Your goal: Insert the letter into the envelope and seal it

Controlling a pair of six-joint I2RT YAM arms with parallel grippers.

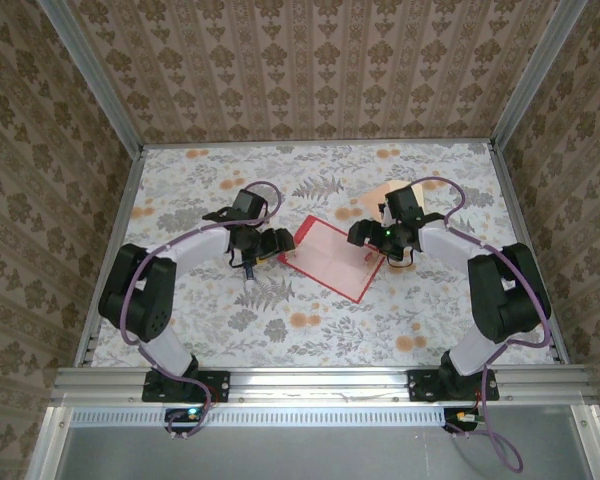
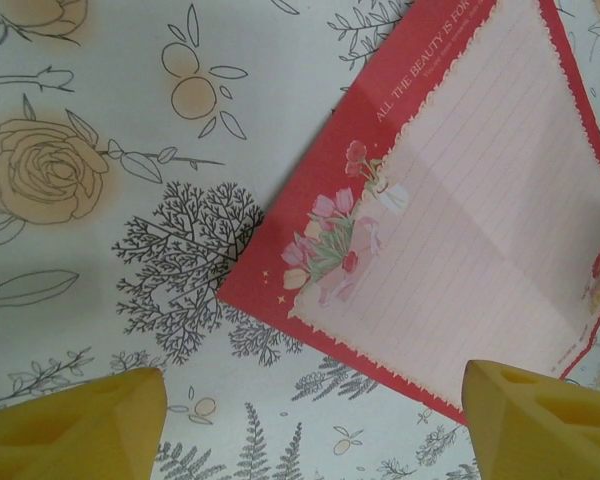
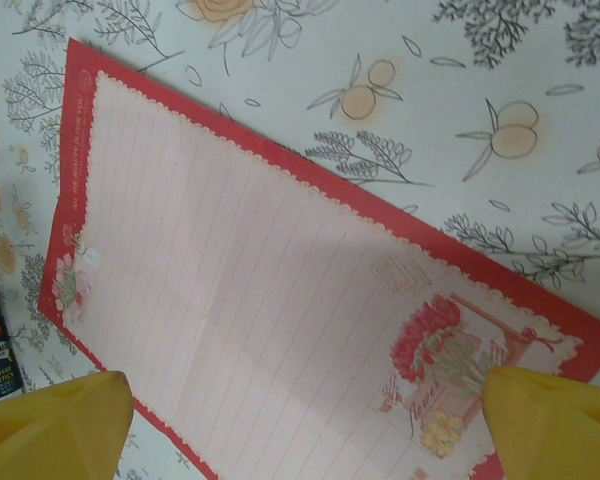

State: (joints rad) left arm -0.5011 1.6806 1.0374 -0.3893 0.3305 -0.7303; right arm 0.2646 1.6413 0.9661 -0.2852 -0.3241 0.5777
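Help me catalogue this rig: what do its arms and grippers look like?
The left arm and right arm have white links between bulky black joints, with a purple cable looping along each. The right wrist shows a small green light. The fingers are yellow.

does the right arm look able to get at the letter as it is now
Probably yes: the right gripper hangs open directly over the letter, which lies flat and uncovered on the table, with nothing between them.
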